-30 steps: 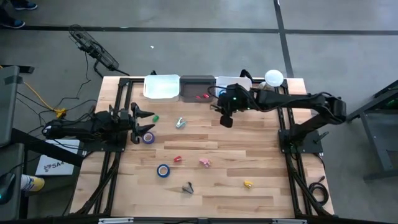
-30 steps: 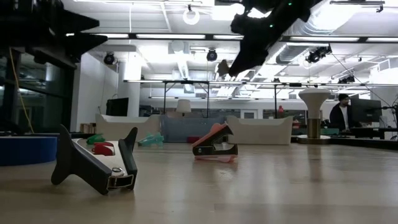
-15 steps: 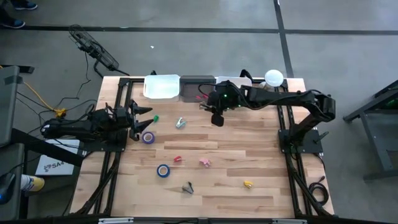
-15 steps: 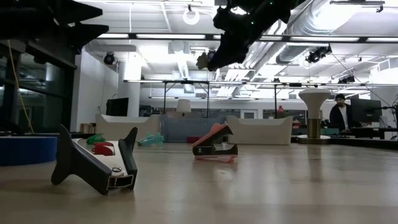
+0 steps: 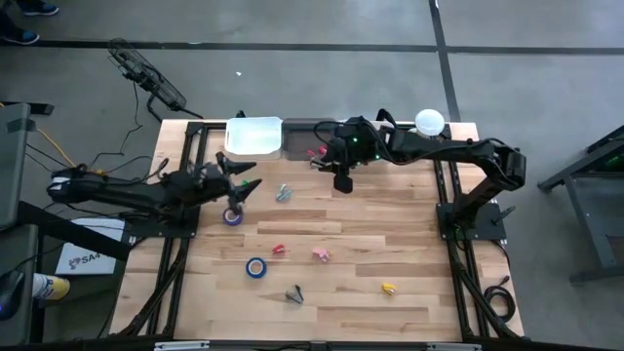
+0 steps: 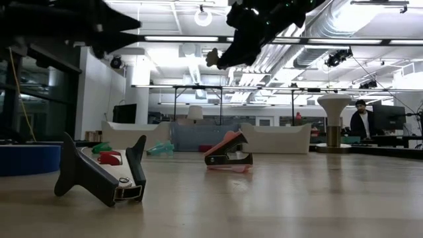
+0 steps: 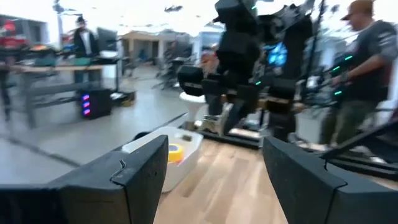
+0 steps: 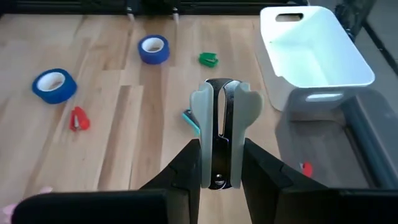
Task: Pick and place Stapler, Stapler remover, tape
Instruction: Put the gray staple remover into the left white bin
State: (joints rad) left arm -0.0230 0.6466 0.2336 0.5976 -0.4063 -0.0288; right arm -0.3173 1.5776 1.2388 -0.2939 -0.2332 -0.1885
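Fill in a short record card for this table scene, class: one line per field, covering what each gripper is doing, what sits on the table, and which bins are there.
Right gripper: shut on a pale green staple remover, held in the air near the bins
Left gripper: open, empty, above the purple tape roll
Other tape: blue roll lying flat nearer the front of the table
Loose staple removers: red, pink, yellow, dark
Bins: white bin, dark bin beside it
Surface: wooden table
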